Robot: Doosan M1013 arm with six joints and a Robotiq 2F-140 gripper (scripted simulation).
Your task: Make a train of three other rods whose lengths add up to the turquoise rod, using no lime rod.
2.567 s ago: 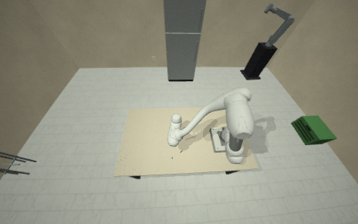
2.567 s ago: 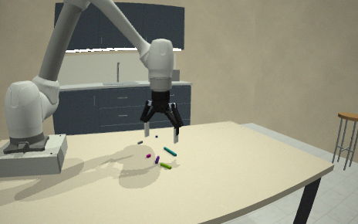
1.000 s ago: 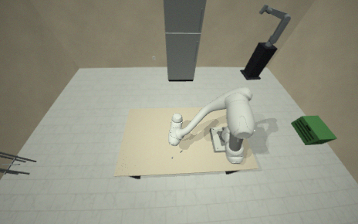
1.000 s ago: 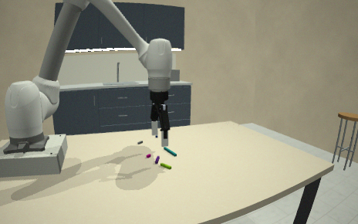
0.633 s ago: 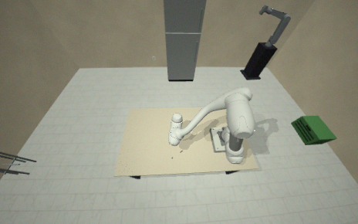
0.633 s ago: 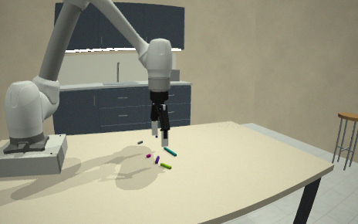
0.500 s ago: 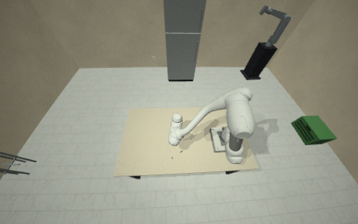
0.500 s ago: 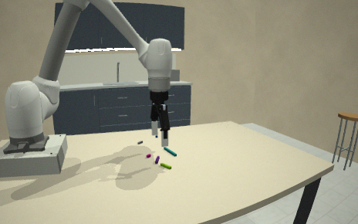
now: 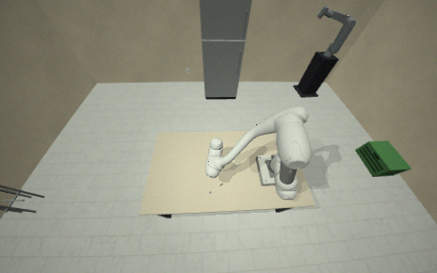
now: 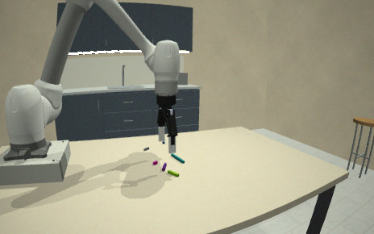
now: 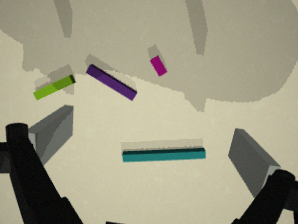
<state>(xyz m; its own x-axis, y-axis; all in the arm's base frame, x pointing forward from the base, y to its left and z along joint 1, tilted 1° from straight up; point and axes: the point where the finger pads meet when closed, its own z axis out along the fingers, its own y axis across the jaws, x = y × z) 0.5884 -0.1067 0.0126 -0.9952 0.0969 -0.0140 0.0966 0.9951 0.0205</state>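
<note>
My gripper [image 10: 167,144] [image 11: 152,131] is open and empty, and it hangs a little above the table [image 10: 250,169]. The turquoise rod [image 10: 177,158] [image 11: 164,155] lies flat just below it, between the two fingers in the wrist view. Beyond it lie a purple rod [image 10: 164,166] [image 11: 111,82], a short magenta rod [image 10: 155,163] [image 11: 158,66] and a lime rod [image 10: 173,173] [image 11: 55,87], all apart from each other. A small grey rod [image 10: 146,148] lies farther back. A tiny blue rod [image 10: 163,142] shows behind the fingers.
The arm's base plate [image 10: 36,161] stands on the table's left end. The table's edge runs along the right and front. A stool [image 10: 363,121] stands on the floor to the right. A green crate [image 9: 382,158] sits on the floor.
</note>
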